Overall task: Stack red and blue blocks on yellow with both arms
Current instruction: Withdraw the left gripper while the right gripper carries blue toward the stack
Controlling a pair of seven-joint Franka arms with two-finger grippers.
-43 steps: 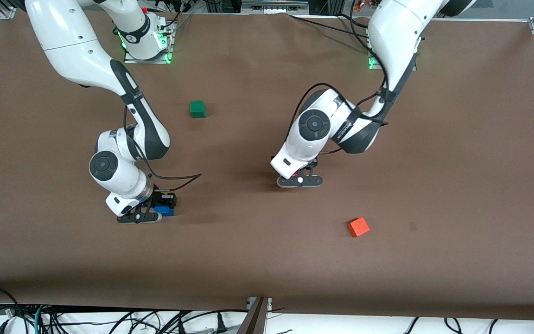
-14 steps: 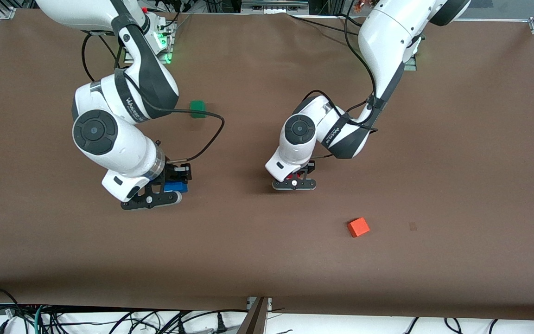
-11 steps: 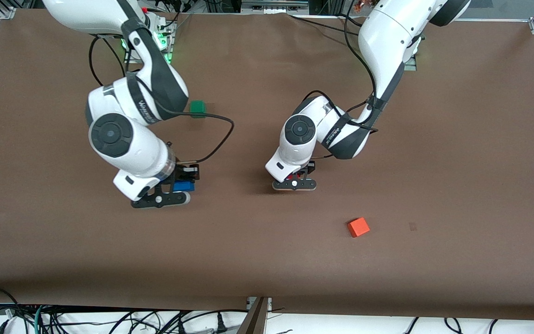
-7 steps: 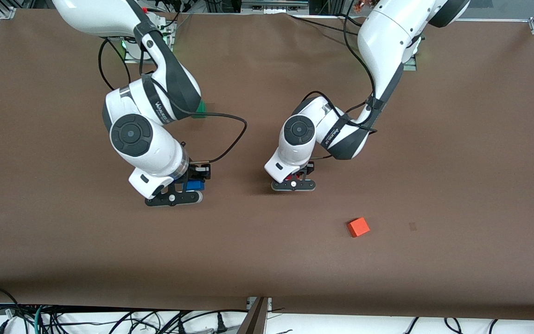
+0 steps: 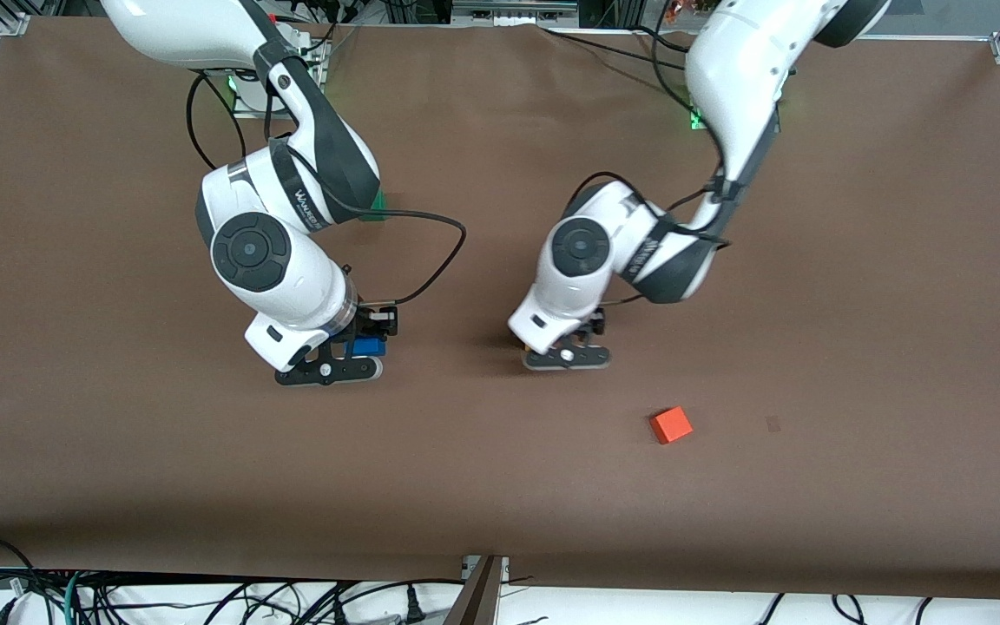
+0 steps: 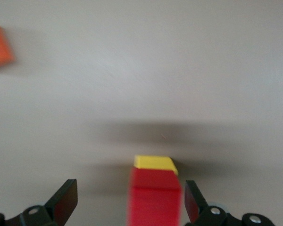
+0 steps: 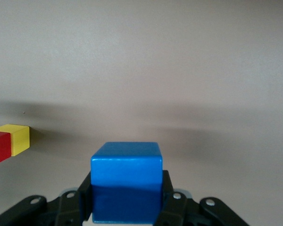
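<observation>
Right wrist view shows the right gripper (image 7: 127,207) clamped on the blue block (image 7: 126,187), with the red block (image 7: 0,147) resting on the yellow block (image 7: 16,138) off to one side of it, toward the left arm's end of the table. The left gripper (image 6: 127,207) hangs directly over that pair, jaws spread wide and clear of the red block's sides. Judging by this, the right arm, raised high with its wrist pointing down, must carry its cube sideways above the stack.

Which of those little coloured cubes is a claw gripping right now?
The bright blue matte cube, clamped in the right gripper; the left gripper stands open around the red cube.
</observation>
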